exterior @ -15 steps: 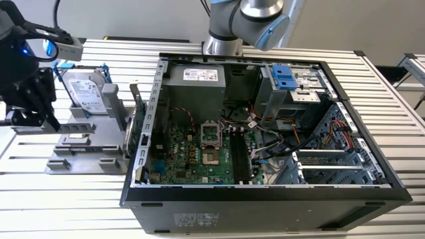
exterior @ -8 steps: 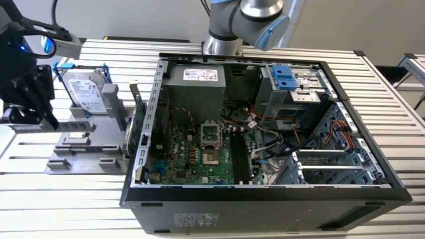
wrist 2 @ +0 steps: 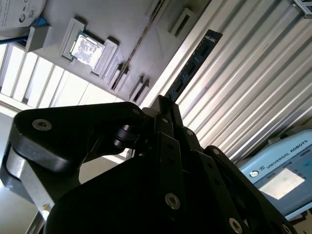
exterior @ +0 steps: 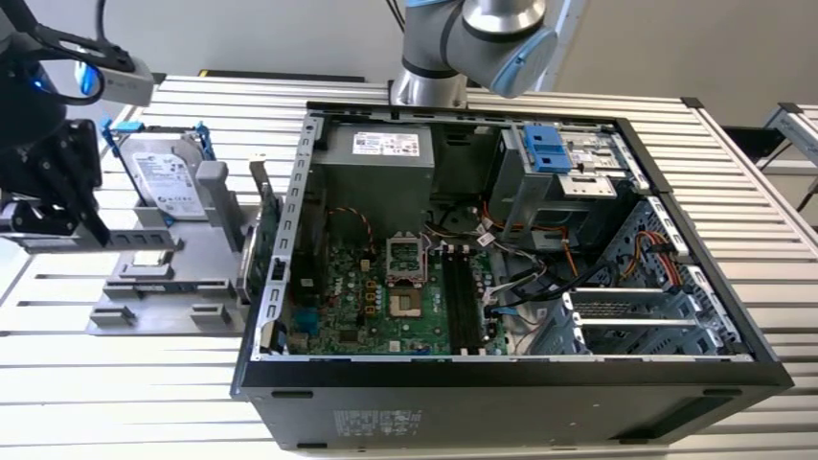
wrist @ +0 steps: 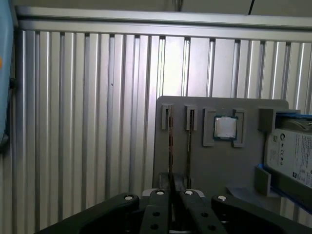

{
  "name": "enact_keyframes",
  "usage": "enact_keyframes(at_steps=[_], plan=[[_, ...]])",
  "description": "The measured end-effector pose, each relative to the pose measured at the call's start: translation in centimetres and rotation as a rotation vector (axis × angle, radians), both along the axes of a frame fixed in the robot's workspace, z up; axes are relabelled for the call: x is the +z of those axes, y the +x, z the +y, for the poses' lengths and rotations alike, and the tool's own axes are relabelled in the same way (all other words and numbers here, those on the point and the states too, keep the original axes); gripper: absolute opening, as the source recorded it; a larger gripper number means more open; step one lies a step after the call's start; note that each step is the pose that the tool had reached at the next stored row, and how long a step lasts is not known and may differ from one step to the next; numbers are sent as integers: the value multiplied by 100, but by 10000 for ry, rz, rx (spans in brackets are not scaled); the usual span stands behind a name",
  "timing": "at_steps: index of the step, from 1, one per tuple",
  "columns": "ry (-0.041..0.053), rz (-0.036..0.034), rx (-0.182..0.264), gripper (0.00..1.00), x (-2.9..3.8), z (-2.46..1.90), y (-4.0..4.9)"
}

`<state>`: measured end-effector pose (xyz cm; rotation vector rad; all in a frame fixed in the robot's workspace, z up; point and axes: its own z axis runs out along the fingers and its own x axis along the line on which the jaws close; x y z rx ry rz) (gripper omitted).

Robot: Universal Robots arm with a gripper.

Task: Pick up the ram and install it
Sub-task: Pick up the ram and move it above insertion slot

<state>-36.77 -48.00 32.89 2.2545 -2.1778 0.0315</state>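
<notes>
Exterior view overlooks the case (exterior: 511, 407); both close wrist views share the fixture (wrist 2: 105, 17) (wrist: 209, 165).

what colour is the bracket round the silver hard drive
The plastic bracket is blue, clearest in the exterior view.

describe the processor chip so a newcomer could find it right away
On the exterior view's left, beside the open computer case, lies a grey holder plate. The processor chip sits in its square recess beside the hard drive: small, square, silver, unlike the large blue-bracketed drive.
</notes>
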Motion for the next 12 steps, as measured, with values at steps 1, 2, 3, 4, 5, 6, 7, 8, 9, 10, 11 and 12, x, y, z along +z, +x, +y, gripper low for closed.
enact_keyframes(at_steps=[1, 2, 3, 4, 5, 6, 7, 8, 9, 10, 11, 12], plan=[[0, 0, 0, 0, 6, 0, 0], [0, -1, 0, 0, 13, 0, -1], [0, -1, 0, 0, 19, 0, -1], [-1, -1, 0, 0, 25, 0, -1], [-1, -2, 0, 0, 30, 0, -2], [1, -4, 0, 0, 35, 0, -2], [0, -4, 0, 0, 42, 0, -3], [0, -4, 0, 0, 47, 0, -3], [0, -4, 0, 0, 53, 0, -4], [0, -6, 0, 0, 58, 0, -4], [0, -6, 0, 0, 64, 0, -4], [0, -6, 0, 0, 71, 0, -5]])
